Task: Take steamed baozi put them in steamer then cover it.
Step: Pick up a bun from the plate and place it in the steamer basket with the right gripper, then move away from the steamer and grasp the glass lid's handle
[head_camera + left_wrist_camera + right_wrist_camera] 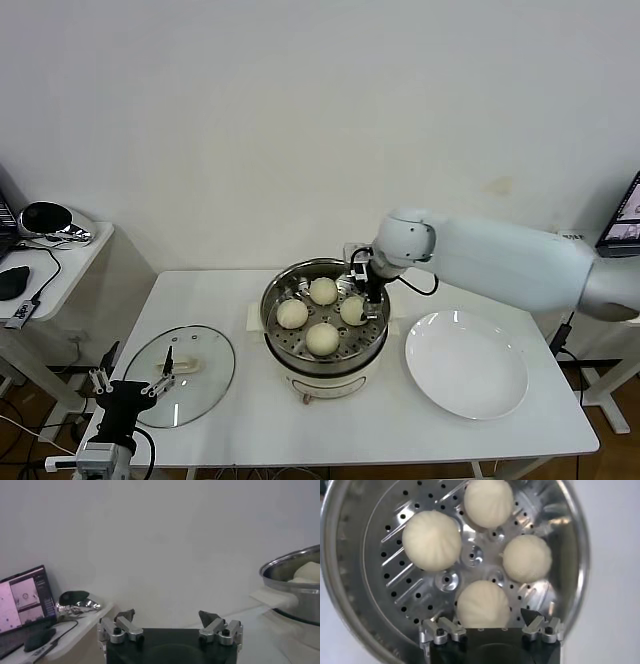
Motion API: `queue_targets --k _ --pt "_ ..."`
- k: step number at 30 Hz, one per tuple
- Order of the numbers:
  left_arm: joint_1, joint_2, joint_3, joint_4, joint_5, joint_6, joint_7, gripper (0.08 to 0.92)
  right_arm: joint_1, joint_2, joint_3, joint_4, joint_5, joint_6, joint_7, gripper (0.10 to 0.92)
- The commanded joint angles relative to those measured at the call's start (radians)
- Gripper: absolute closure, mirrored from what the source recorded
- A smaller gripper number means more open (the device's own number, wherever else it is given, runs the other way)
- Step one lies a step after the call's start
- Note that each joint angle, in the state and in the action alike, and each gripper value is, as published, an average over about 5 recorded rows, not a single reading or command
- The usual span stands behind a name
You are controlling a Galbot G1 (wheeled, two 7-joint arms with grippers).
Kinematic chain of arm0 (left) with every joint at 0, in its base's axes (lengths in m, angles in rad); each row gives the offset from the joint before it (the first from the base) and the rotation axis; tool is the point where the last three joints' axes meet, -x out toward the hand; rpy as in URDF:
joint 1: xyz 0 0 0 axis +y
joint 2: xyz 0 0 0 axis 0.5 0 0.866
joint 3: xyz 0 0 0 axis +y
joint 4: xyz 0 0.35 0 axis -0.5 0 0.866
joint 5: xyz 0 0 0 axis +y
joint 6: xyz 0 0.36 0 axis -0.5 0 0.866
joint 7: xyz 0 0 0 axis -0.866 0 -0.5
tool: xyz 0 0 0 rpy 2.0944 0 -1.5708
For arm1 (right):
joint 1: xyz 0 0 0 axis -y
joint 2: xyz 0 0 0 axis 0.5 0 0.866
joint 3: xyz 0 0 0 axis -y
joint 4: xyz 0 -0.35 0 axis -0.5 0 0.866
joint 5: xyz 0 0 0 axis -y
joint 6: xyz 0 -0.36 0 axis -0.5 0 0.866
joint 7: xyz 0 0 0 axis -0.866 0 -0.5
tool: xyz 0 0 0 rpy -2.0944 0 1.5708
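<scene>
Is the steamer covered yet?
No, uncovered. The steamer holds four baozi in plain sight; the cover lies flat on the table to its left.

The scene was brightly and evenly lit, apparently from overhead, with the white wall (300,120) fading to a soft grey toward the upper corners of the head view. Shadows under the table (330,420) edge and beside the steamer (323,325) were faint and diffuse. The plate (466,363) carried small specular streaks on its rim, and the cover (180,375) showed pale reflections (nothing blown out). In the right wrist view the steamer's metal wall glared white in places, while the buns (431,540) looked slightly soft. The left wrist view was hazy, and its laptop screen (22,605) glowed pink.
</scene>
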Motion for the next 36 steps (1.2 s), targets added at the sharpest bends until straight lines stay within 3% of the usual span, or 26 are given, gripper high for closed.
queue_targets --k 1,7,10,14,22,29,36 --pt "-0.001 0.002 0.000 0.003 0.000 0.000 0.001 0.177 -0.059 -0.203 0.148 0.170 0.094 0.071 0.122 0.203" --pt "-0.003 -0.002 0.005 0.010 0.002 -0.001 0.001 0.177 -0.353 -0.382 0.392 0.318 0.241 0.235 0.536 0.203" --pt "-0.003 -0.006 0.011 0.013 0.006 -0.001 0.001 0.177 -0.625 -0.432 0.618 0.359 0.209 0.352 0.663 0.203" --pt "-0.003 -0.012 0.015 0.015 0.005 -0.003 0.000 0.177 -1.074 -0.400 1.045 0.378 0.048 0.517 0.739 0.203" --pt "0.001 -0.032 0.051 0.035 0.022 -0.010 -0.044 0.177 -1.685 -0.045 1.737 0.360 -0.233 0.757 0.666 0.203" --pt "-0.025 -0.043 0.099 0.113 0.210 -0.046 -0.121 0.177 -1.883 0.227 2.042 0.373 -0.255 0.840 0.570 0.203" --pt "-0.044 -0.007 0.106 0.209 0.601 -0.070 -0.185 0.177 -1.977 0.369 2.219 0.410 -0.271 0.799 0.558 0.203"
